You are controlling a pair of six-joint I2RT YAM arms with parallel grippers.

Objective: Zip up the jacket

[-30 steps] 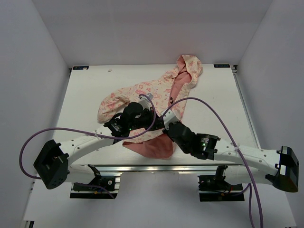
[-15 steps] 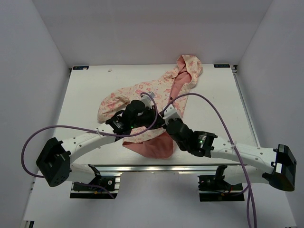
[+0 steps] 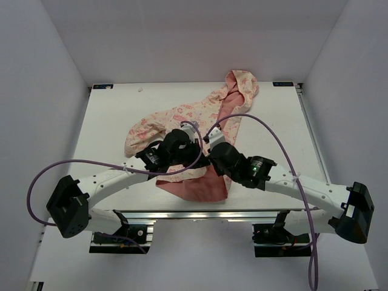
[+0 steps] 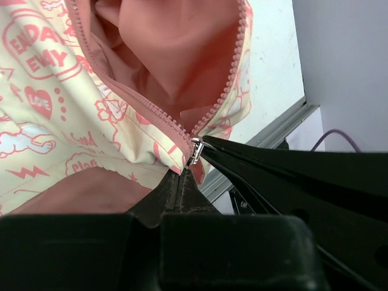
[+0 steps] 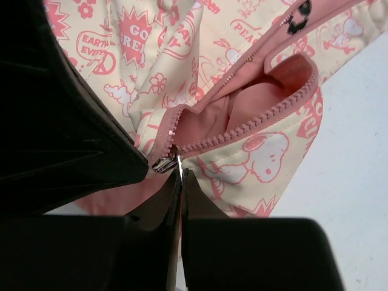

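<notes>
The jacket [image 3: 182, 118] lies on the white table, cream with pink print, hood at the far right, salmon lining showing at the near edge. Both grippers meet at the bottom of its open zipper. My left gripper [image 3: 194, 156] is shut on the jacket's bottom end just under the silver slider [image 4: 195, 150]; its tips [image 4: 180, 180] pinch the fabric there. My right gripper [image 3: 210, 155] is shut on the slider's pull tab [image 5: 180, 165], tips [image 5: 181, 179] pressed together. Above the slider the two pink tooth rows [image 5: 254, 121] spread apart over the lining [image 4: 176, 54].
White table [image 3: 109, 121] with grey walls on three sides. A metal rail [image 3: 194, 213] runs along the near edge. Purple cables [image 3: 267, 130] arc over both arms. The other gripper's black finger [image 4: 285, 176] crowds each wrist view.
My right gripper has turned a little but hardly moved, still close up against the left gripper. The left gripper has turned slightly.
</notes>
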